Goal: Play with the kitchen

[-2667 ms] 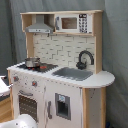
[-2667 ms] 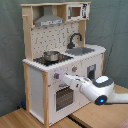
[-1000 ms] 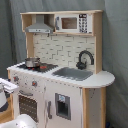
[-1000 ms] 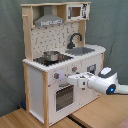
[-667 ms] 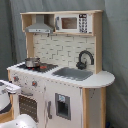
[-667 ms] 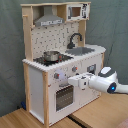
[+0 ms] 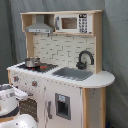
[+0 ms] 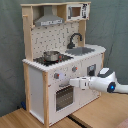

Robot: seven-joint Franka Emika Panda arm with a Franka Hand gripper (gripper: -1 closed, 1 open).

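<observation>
The kitchen [image 7: 60, 75] [image 8: 37, 75] is a tall toy of white panels and light wood, seen in both exterior views. It has a hood [image 8: 49, 20], a small microwave [image 7: 72, 22], a black faucet [image 7: 85, 57], a grey sink [image 7: 75, 73] and a metal pot [image 8: 50, 56] on the stove. My white gripper [image 8: 75, 82] reaches in from the second exterior view's right. It hangs just in front of the kitchen's front panel, below the knobs [image 8: 56, 76] and above the oven door [image 8: 64, 96]. In the first exterior view the gripper [image 7: 20, 93] shows at the lower left.
The kitchen stands on a wooden tabletop [image 8: 100, 112] with a seam running across it. A grey curtain [image 8: 115, 30] hangs behind and beside the kitchen. My arm's white body [image 8: 109, 81] fills the space to the right of the oven front.
The gripper's tip has lowered, and the gripper has drawn back a little from the kitchen front toward the second exterior view's right. The kitchen itself looks unchanged.
</observation>
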